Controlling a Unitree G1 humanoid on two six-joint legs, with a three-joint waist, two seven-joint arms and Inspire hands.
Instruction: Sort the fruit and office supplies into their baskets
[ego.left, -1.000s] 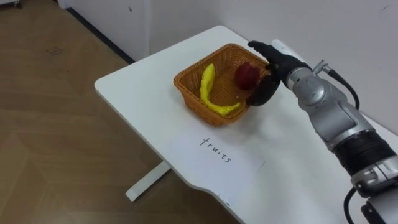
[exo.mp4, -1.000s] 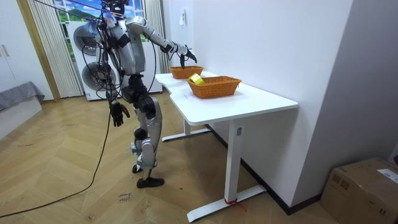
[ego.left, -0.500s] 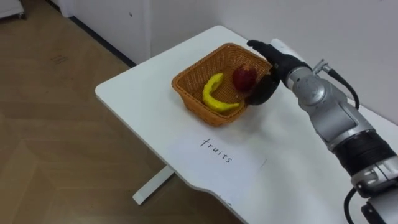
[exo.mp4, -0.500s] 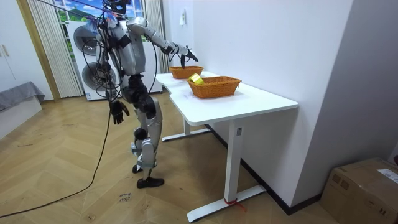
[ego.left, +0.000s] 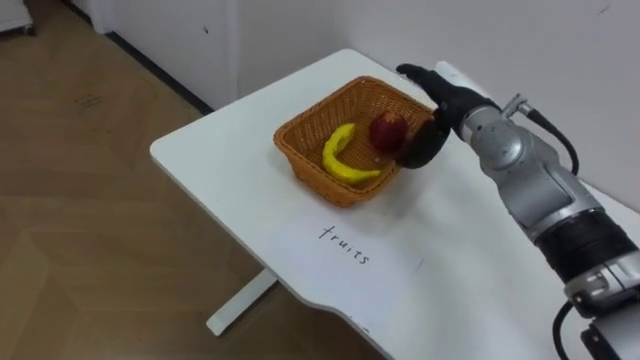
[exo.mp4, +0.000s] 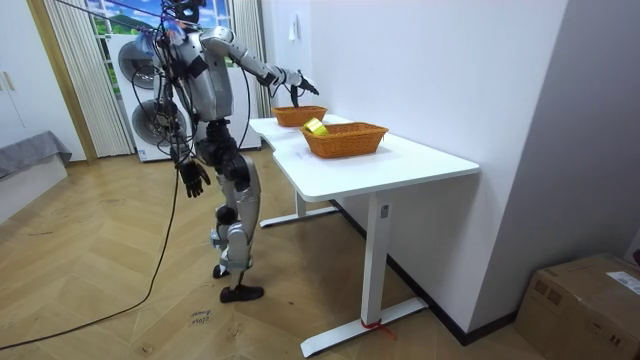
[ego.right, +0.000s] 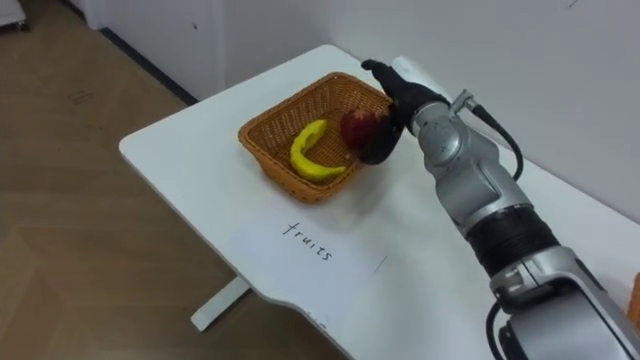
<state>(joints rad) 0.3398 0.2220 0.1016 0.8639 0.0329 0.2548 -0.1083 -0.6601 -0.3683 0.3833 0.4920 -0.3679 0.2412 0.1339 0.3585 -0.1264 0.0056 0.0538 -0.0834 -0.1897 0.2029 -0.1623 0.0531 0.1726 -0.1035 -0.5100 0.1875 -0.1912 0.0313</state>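
Note:
A wicker fruit basket stands at the far end of the white table. A yellow banana and a red apple lie inside it. My right hand hovers over the basket's right rim, open, with straight fingers above the apple and the thumb just beside it. In the room view I stand at the table's end with the right arm stretched to the basket. My left hand hangs relaxed at my side.
A paper sheet with a handwritten label lies in front of the basket. A second wicker basket holding a yellow thing stands further along the table. The table edge drops to wood floor on the left.
The banana has slid from leaning along the basket's wall to lying flat on its bottom. The apple has settled a little lower and leftward. My right hand has hardly moved.

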